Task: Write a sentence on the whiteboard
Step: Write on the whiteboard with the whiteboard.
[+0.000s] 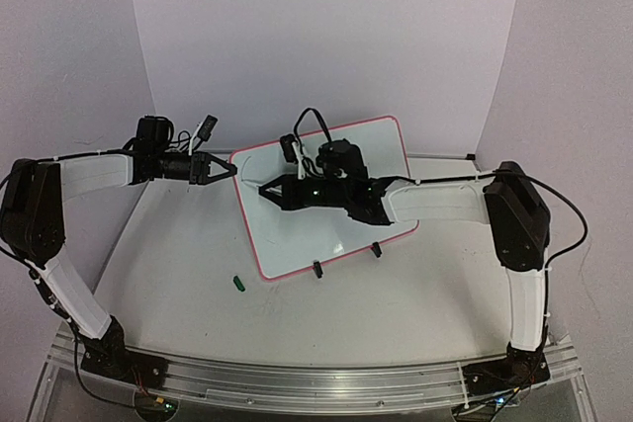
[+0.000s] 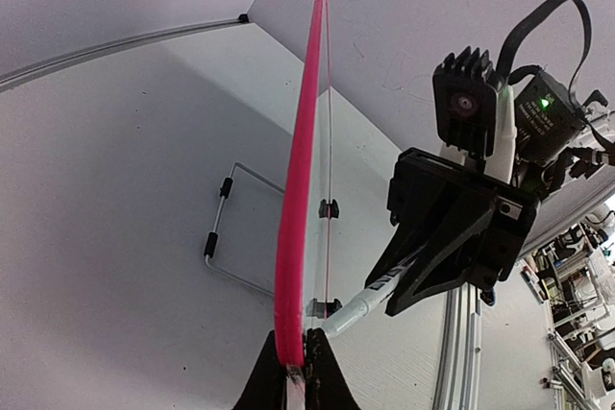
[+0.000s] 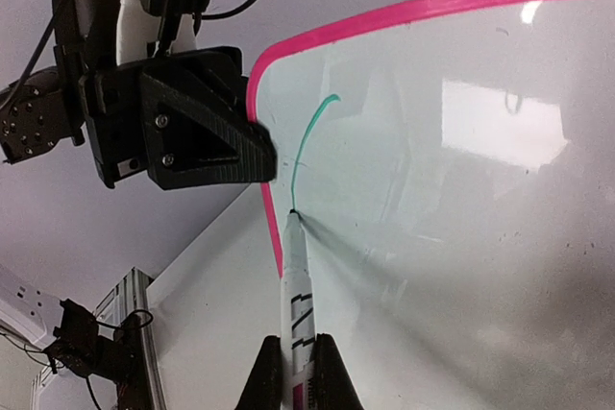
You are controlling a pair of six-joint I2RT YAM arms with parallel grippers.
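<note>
The whiteboard (image 1: pixel 326 234), white with a pink frame, stands tilted on its two black clip feet (image 1: pixel 317 269) in the middle of the table. My left gripper (image 1: pixel 229 171) is shut on its upper left edge, and in the left wrist view the pink frame (image 2: pixel 298 189) runs up from between the left gripper's (image 2: pixel 293 352) fingertips. My right gripper (image 3: pixel 298 352) is shut on a white marker (image 3: pixel 296 285), whose tip touches the board near that corner. On the whiteboard (image 3: pixel 432 189), the sentence is a single short curved green stroke (image 3: pixel 312 141) ending at the tip.
A small green cap (image 1: pixel 238 284) lies on the table in front of the board's lower left corner. A wire stand (image 2: pixel 226 237) sits behind the board. White walls close in the back and both sides.
</note>
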